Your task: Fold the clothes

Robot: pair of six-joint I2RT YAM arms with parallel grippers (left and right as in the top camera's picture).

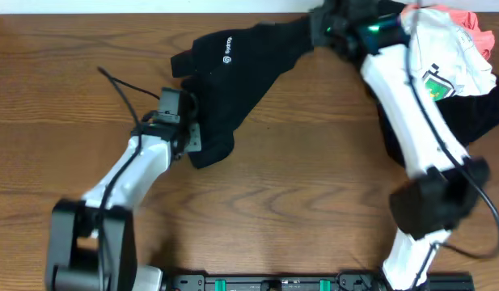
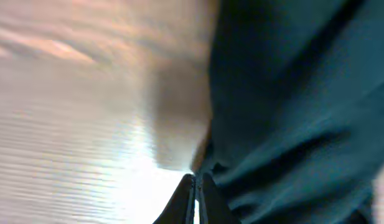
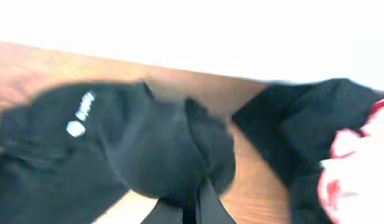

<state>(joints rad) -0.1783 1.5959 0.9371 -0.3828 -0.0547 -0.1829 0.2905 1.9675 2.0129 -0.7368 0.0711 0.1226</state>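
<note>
Both arms are on the black garment [image 1: 241, 73] now. It's strung out across the far half of the table [image 1: 273, 218], between the left gripper [image 1: 191, 139] at its near corner and the right gripper [image 1: 323, 24] up at the far edge. This looks to me like the spreading step, getting the piece pulled flat before any fold is made. The rest of the pile [image 1: 451, 48], white, pink and dark, waits bunched at the far right.

The left jaws are pressed almost together, with dark cloth running into them. The right jaws are narrow too, clamped on a black fold.

Next up, I'd say, is drawing the two corners apart and laying the cloth down smooth, because it's rumpled near the left grip.

From above you get the whole stretch and the white logo [image 1: 227, 53] facing up. The right wrist view shows the fabric humped and creased just ahead of its fingers, which the top view flattens out. The left wrist view is blurred and adds only the cloth edge meeting the fingertips.
</note>
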